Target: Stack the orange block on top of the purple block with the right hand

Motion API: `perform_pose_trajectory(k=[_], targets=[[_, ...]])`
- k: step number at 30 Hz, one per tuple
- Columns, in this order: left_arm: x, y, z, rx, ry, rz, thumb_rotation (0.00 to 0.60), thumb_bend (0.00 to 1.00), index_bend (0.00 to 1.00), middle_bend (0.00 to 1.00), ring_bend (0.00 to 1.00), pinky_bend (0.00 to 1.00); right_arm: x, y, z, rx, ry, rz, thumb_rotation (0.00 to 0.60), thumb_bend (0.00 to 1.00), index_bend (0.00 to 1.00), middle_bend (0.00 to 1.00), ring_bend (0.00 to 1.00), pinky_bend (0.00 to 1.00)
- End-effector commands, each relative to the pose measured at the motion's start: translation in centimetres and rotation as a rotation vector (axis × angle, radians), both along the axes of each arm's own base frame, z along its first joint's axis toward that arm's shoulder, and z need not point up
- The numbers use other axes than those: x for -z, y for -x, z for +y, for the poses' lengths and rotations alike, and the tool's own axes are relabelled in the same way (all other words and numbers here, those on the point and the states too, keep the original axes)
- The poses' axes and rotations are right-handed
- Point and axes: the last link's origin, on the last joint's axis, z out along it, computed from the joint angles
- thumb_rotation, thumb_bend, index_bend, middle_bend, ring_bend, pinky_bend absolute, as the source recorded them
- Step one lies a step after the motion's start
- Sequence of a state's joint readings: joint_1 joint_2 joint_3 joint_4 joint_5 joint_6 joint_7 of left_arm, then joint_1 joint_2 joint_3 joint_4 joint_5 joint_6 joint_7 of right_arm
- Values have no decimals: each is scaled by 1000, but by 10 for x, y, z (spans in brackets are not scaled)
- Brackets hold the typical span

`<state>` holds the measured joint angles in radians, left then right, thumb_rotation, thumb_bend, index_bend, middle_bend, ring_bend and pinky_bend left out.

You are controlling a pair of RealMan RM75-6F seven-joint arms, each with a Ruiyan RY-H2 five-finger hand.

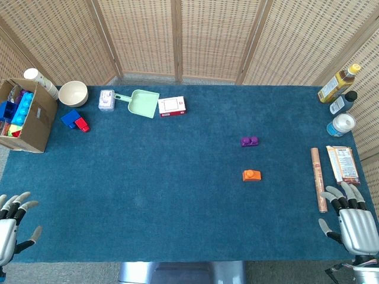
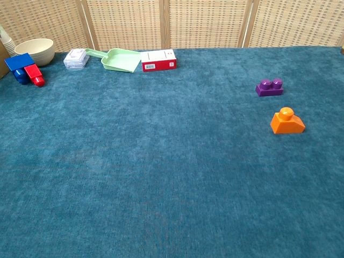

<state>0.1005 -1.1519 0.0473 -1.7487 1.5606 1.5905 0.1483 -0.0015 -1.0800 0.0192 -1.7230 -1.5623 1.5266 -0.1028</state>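
Note:
An orange block (image 1: 251,175) (image 2: 287,121) with one stud on top lies on the blue cloth right of centre. Just behind it, a short gap away, sits the purple block (image 1: 249,141) (image 2: 269,87) with two studs. In the head view my right hand (image 1: 353,220) hovers at the table's near right corner, fingers spread and empty, well to the right of both blocks. At the near left corner my left hand (image 1: 13,220) is also spread and empty. The chest view shows neither hand.
Along the back stand a bowl (image 1: 73,93), a clear box (image 1: 106,99), a green scoop (image 1: 140,103) and a red-white box (image 1: 172,106). Blue and red blocks (image 1: 75,120) and a cardboard box (image 1: 26,116) lie far left. Bottles (image 1: 339,83), a roll (image 1: 318,178) and a packet (image 1: 343,164) line the right edge.

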Motion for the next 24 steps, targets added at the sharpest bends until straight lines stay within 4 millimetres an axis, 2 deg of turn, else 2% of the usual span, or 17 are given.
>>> perform_pose_trajectory(k=[1, 8, 14, 24], targets=[[2, 1, 0, -8, 8, 3, 600, 369, 274, 166, 153, 0, 2, 1, 0, 13, -16, -3, 600, 274, 266, 224, 66, 102], [4, 1, -1, -3, 11, -6, 600, 371, 275, 164, 151, 0, 2, -6, -1, -12, -19, -24, 600, 269, 266, 224, 66, 102], [1, 2, -2, 3, 4, -12, 600, 370, 279, 164, 151, 0, 7, -23, -6, -56, -76, -80, 600, 237, 266, 220, 66, 102], [-10, 12, -8, -27, 3, 18, 600, 370, 305, 164, 151, 0, 38, -75, -34, -175, -202, -82, 600, 238, 274, 220, 66, 114]])
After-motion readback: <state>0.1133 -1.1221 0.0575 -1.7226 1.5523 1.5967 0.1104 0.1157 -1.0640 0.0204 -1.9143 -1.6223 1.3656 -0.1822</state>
